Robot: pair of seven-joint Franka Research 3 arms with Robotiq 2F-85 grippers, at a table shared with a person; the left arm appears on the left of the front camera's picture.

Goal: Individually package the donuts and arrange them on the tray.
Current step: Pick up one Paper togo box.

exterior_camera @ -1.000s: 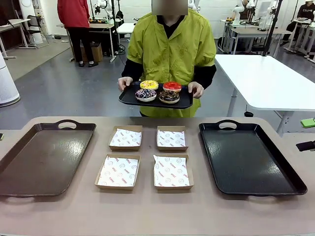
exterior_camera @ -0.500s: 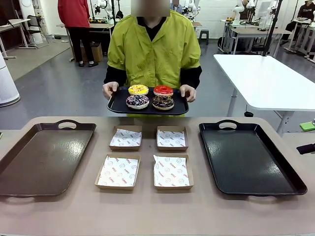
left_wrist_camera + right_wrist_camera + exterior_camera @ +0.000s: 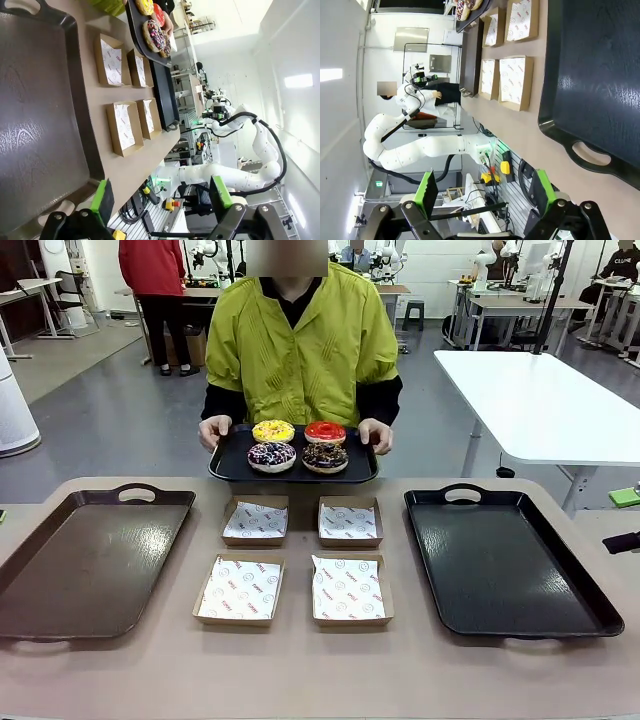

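Reaching now risks tipping the four donuts [image 3: 298, 444] off the small tray [image 3: 222, 468] a person holds aloft at the desk's [image 3: 300, 670] far edge (boxes [image 3: 240, 588] lie empty); left jaws and right jaws are spread, holding nothing.

The person [image 3: 300, 350] has stepped closer to the table and toward the robot's left, carrying the small black serving tray [image 3: 222, 471] in both hands [image 3: 214, 430]. The yellow-iced donut [image 3: 273, 430], red-iced donut [image 3: 325, 431] and two sprinkled donuts [image 3: 271, 455] [image 3: 325, 456] have moved with it. The tray has sunk lower and drawn nearer the left gripper [image 3: 161, 192], though it is well ahead of those wide-apart jaws, past the four boxes [image 3: 125, 127]. It has drifted farther off to the side from the spread jaws of the right gripper [image 3: 484, 187].
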